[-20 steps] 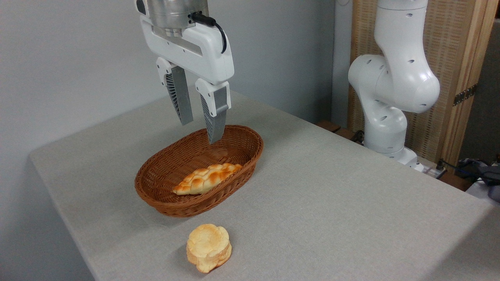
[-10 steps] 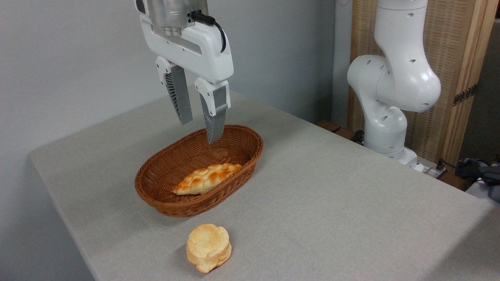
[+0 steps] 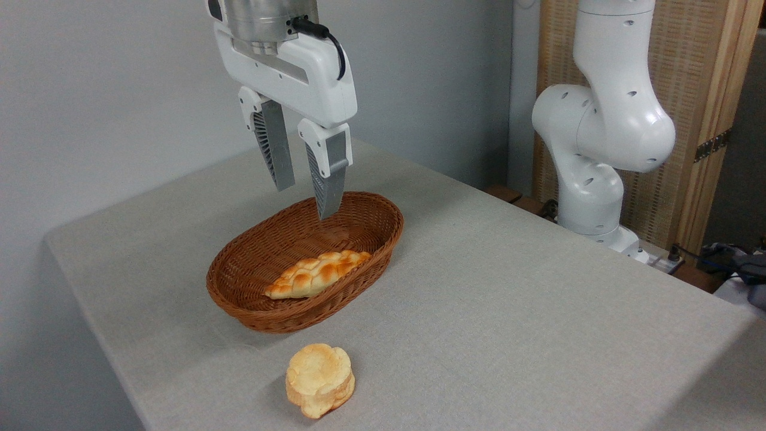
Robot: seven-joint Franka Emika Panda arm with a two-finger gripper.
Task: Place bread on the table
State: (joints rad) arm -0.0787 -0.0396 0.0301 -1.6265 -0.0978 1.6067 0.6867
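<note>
- Since the earlier frames the gripper (image 3: 304, 202) has not moved; nothing else has moved either.
- Gripper: released, empty, hanging above the far end of the basket (image 3: 383, 239).
- Bread (image 3: 319, 379): on the table (image 3: 508, 311), near the front edge, apart from the basket.
- Braided loaf (image 3: 317, 273): inside the basket.

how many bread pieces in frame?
2. A round bun sits on the table in front of the basket; a braided loaf lies inside the basket. None looks hidden.
</note>
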